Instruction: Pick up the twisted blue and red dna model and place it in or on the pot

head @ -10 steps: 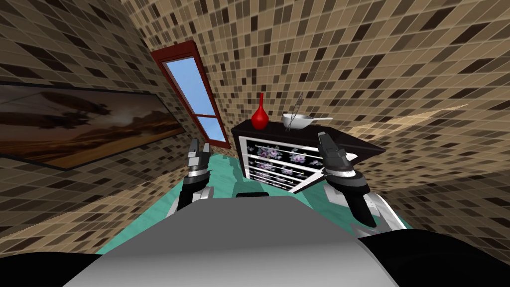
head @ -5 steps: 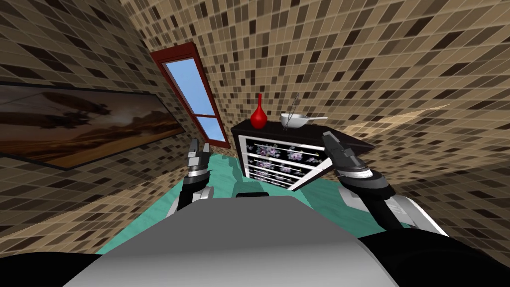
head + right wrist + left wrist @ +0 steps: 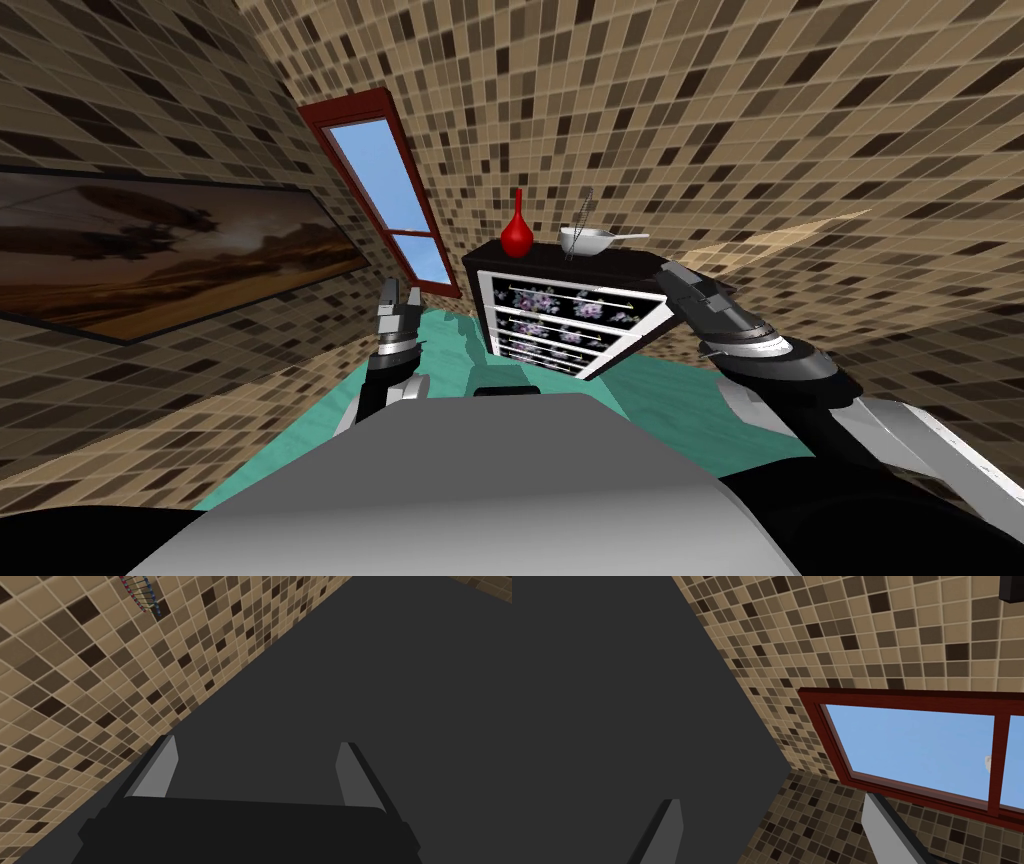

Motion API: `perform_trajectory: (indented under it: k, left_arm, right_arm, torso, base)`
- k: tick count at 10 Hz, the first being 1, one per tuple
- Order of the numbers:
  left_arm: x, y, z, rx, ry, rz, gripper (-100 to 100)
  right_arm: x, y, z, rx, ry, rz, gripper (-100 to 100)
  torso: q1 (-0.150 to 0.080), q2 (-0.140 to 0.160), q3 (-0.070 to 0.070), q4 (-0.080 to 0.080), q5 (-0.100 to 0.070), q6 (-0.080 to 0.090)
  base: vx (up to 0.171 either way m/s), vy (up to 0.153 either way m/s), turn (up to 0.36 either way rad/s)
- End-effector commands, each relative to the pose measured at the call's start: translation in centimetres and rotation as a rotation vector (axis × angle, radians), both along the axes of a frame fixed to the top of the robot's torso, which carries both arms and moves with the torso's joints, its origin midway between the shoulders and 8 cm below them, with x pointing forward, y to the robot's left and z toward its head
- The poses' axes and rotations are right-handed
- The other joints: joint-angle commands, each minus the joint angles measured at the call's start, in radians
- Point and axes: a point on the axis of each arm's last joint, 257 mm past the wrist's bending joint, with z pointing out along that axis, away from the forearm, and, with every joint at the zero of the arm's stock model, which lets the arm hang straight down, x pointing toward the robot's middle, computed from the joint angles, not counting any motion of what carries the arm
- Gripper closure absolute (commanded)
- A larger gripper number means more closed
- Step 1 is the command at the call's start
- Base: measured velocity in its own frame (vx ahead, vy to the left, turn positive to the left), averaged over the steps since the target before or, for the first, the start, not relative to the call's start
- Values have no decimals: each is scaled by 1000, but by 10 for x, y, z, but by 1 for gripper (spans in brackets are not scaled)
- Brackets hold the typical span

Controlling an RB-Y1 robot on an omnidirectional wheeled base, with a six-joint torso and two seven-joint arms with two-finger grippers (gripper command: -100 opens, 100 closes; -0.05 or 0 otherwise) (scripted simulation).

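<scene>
Left pincer [image 3: 399, 297]: raised beside the chest on the left, above the teal floor [image 3: 450, 350]; in the left wrist view the pincer [image 3: 772, 801] is released, its two fingers standing wide apart with nothing between them.

Right pincer [image 3: 680, 280]: held up in front of the right-hand corner of the chest of drawers [image 3: 565, 310], pointing toward it; in the right wrist view the pincer [image 3: 257, 742] is also released and empty, with a flat dark grey plane beyond the fingers.

DNA model [image 3: 582, 222]: stands upright on top of the chest of drawers, thin and ladder-like, right against the pot; whether they touch I cannot tell. In the right wrist view the DNA model [image 3: 141, 595] shows far off against the tiled wall, with red and blue beads along its strands, well apart from the fingers.

Pot [image 3: 587, 241]: white, shallow, long handle pointing to the right, on the chest top.

Red vase [image 3: 517, 232]: on the same top, to the left of the pot, apart from it.

Chest of drawers: dark, with white-edged black flowered drawer fronts, against the tiled wall near a red-framed window [image 3: 390, 200].
</scene>
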Motion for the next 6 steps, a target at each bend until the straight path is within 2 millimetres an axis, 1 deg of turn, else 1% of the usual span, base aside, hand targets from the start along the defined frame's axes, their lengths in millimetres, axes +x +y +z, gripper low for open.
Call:
perform_trajectory:
  k: [1,2,3,4,5,6]
  left_arm:
    - [0,0,0,0,0,0,0]
    - [0,0,0,0,0,0,0]
    - [0,0,0,0,0,0,0]
    - [0,0,0,0,0,0,0]
    - [0,0,0,0,0,0,0]
    - [0,0,0,0,0,0,0]
  right_arm:
    - [2,-10,0,-47,38,-17,-100]
    - [1,-10,5,-69,31,-21,-100]
    - [3,-20,3,-97,67,-38,-100]
    - [3,-19,8,-123,61,-36,-100]
    - [6,-29,7,-150,98,-53,-100]
    - [6,-27,12,-175,92,-50,-100]
  torso:
    - [0,0,0,0,0,0]
    - [0,0,0,0,0,0]
    - [0,0,0,0,0,0]
    - [0,-1,0,0,0,0]
    - [0,-1,-1,0,0,0]
    - [0,-1,-1,0,0,0]
  base:
    - [-18,7,-45]
    - [-14,6,-33]
    - [-9,6,-46]
    - [-5,5,-34]
    - [1,10,-59]
    - [3,11,-40]
